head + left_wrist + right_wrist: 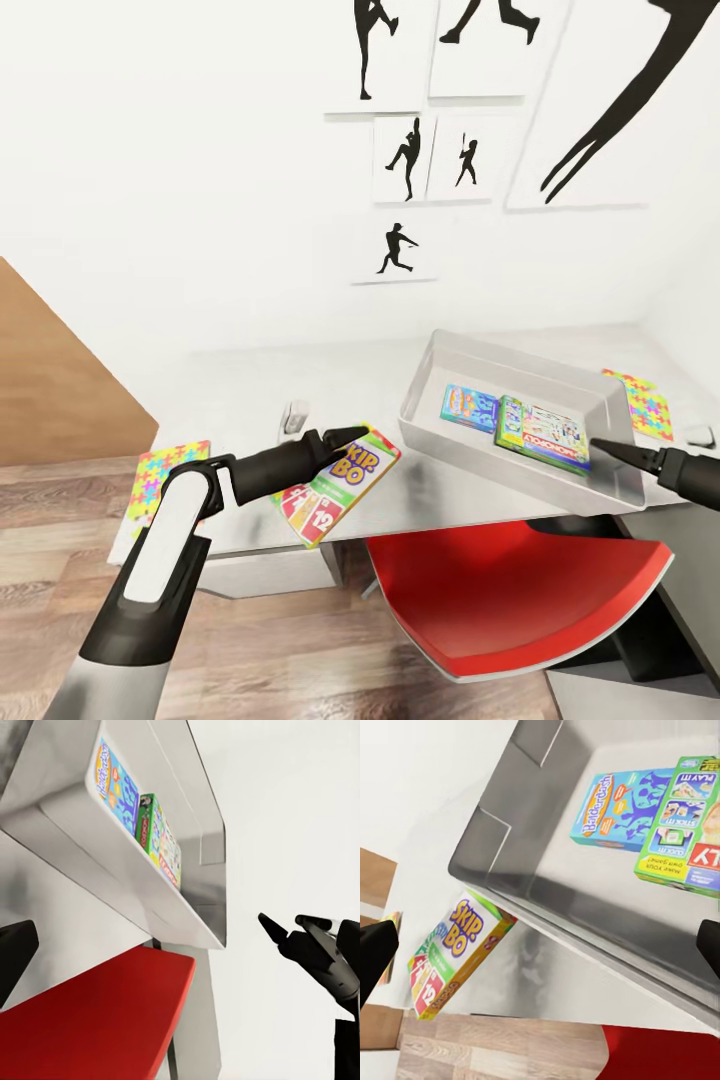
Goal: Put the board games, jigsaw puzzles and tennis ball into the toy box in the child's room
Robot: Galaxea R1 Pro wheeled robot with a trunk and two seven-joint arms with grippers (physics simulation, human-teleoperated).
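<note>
The Skip-Bo box (340, 483) lies at the desk's (240, 400) front edge, lower centre of the head view, with the left tool (345, 437) over its upper corner; I cannot tell whether its fingers grip. Right of it, the toy box (520, 375) holds two games. The right tool (610, 449), fingers wide open, hovers at its right rim.

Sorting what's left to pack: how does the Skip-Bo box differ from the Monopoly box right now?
The Skip-Bo box is at the left gripper, over the table's front edge outside the toy box; the Monopoly box lies inside it beside the blue game. Skip-Bo is green, yellow and red; Monopoly is mostly white and green. Both are flat card boxes.
</note>
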